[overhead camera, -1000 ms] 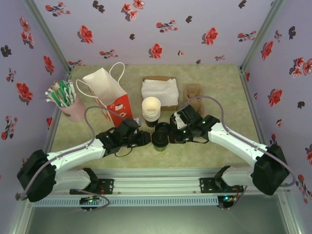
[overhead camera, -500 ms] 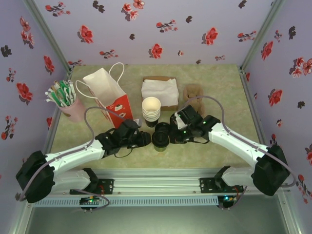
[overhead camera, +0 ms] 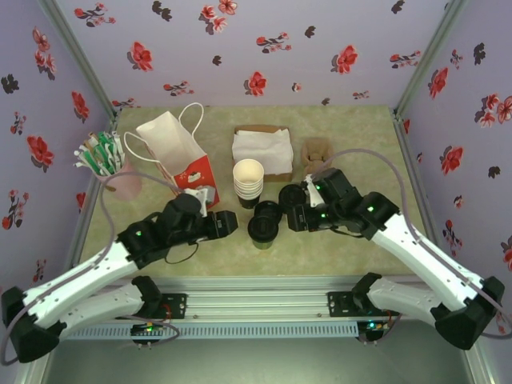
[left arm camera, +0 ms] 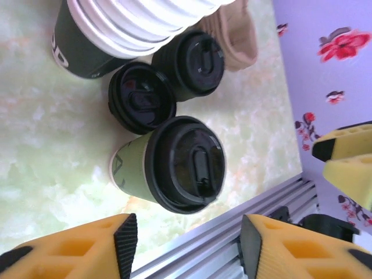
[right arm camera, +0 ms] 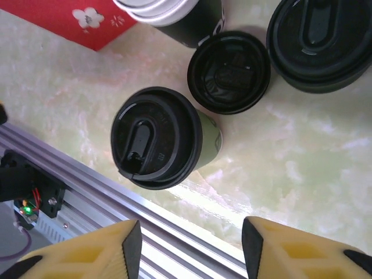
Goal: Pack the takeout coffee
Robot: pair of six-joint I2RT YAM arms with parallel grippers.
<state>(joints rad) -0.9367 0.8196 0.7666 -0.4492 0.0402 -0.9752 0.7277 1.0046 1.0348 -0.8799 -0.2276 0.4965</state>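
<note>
Just let go with left gripper (left arm camera: 186,244) and right gripper (right arm camera: 192,247), jaws apart, leaving the takeout coffee (right arm camera: 208,139) free ahead of both (lid (right arm camera: 156,136) on, bagging next).

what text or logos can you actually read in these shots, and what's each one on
"OD": white letters, partly cut off, on the dark bottom cup of the cup stack; the reading is uncertain.
Lidded coffee cup: dark triangle mark on its green wall, no words readable.
Red paper bag: white flower print with small marks beside it, too small to read.
Loose black lid: raised moulding, too blurred to read.
</note>
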